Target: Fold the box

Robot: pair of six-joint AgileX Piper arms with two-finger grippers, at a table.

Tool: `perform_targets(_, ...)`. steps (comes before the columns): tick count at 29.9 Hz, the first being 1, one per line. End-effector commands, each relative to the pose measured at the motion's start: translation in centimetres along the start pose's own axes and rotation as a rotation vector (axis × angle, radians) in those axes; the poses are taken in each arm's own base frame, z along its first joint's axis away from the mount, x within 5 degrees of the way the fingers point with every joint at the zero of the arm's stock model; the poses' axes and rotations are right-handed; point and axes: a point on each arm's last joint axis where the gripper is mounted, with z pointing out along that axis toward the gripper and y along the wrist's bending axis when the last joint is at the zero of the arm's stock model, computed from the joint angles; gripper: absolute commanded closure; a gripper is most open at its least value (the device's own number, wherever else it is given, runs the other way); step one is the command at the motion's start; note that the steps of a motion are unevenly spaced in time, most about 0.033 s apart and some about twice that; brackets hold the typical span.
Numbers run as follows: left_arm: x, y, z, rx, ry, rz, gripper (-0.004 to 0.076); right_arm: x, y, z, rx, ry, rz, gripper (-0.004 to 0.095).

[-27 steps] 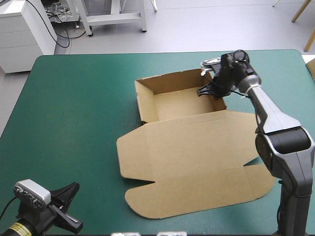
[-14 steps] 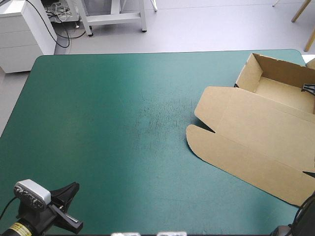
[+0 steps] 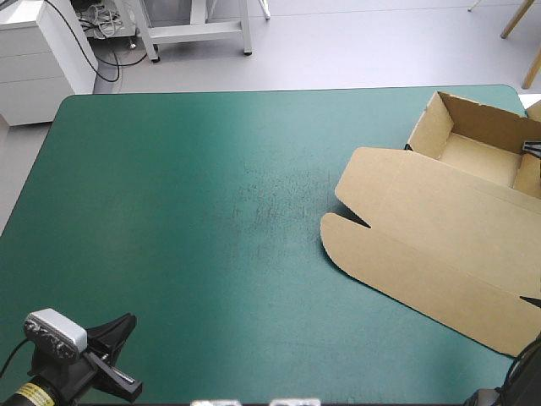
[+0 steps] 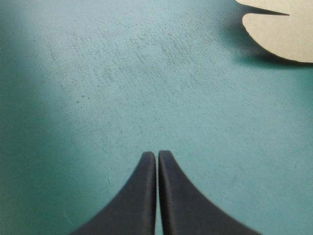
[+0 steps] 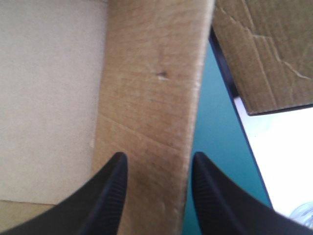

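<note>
The brown box [image 3: 439,228] lies at the table's right side. Its tray with raised walls sits toward the far right corner, and its lid is flat toward the front. Only the tip of my right gripper [image 3: 532,146] shows, at the tray's right wall. In the right wrist view this gripper [image 5: 157,164] is open, its black fingers straddling that brown wall [image 5: 151,83], with the tray floor to one side. My left gripper [image 3: 114,342] is shut at the near left corner, far from the box. Its wrist view shows the gripper [image 4: 157,155] over bare cover, with a rounded lid flap [image 4: 286,29] well ahead.
The teal-green cover [image 3: 186,211] stretches bare across the left and middle. Another piece of brown board [image 5: 266,49] stands just past the tray at the table's right edge [image 5: 244,132], with pale floor beyond.
Earlier the box sat mid-table with the right gripper at its tray wall. It has since shifted to the right side and turned. Just before now, the tray's right wall came up slightly. Left arm unmoved.
</note>
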Motion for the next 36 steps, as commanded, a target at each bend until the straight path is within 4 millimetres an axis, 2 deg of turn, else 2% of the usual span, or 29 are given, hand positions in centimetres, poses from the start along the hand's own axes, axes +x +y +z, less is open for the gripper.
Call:
perform_targets(1, -1.3, 0.0, -0.3, -0.003, -0.085, -0.018, 0.0731, -0.2, -0.4, -7.8, 0.04, -0.193, -0.032, 0.0321)
perform_targets(7, -1.3, 0.0, -0.3, -0.003, -0.085, -0.018, 0.0731, 0.9, 1.0, -14.4, -0.08, -0.348, 0.005, 0.0355)
perform_targets(11, -1.3, 0.0, -0.3, -0.003, -0.085, -0.018, 0.0731, 2.4, 3.0, -19.7, -0.159, -0.47, -0.014, 0.0433)
perform_targets(15, -1.3, 0.0, -0.3, -0.003, -0.085, -0.018, 0.0731, 4.7, 5.9, -24.7, -0.196, -0.576, -0.096, 0.0625)
perform_targets(18, -1.3, 0.0, -0.3, -0.003, -0.085, -0.018, 0.0731, 6.7, 8.5, -27.7, -0.254, -0.637, -0.18, 0.0819)
perform_targets(20, -1.3, 0.0, -0.3, -0.002, -0.085, -0.02, 0.0731, 8.2, 10.1, -29.0, -0.296, -0.656, -0.231, 0.0933)
perform_targets(23, -1.3, 0.0, -0.3, -0.002, -0.085, -0.02, 0.0731, 10.8, 12.0, -30.2, -0.35, -0.66, -0.315, 0.0922)
perform_targets(27, -1.3, 0.0, -0.3, -0.002, -0.085, -0.022, 0.0731, 14.2, 13.7, -29.9, -0.345, -0.619, -0.422, 0.0922)
perform_targets(31, -1.3, 0.0, -0.3, -0.002, -0.085, -0.043, 0.0731, 17.8, 14.5, -28.7, -0.353, -0.597, -0.483, 0.0922)
perform_targets(36, -1.3, 0.0, -0.3, -0.002, -0.085, -0.045, 0.0731, 22.7, 14.0, -25.5, -0.408, -0.618, -0.508, 0.0924)
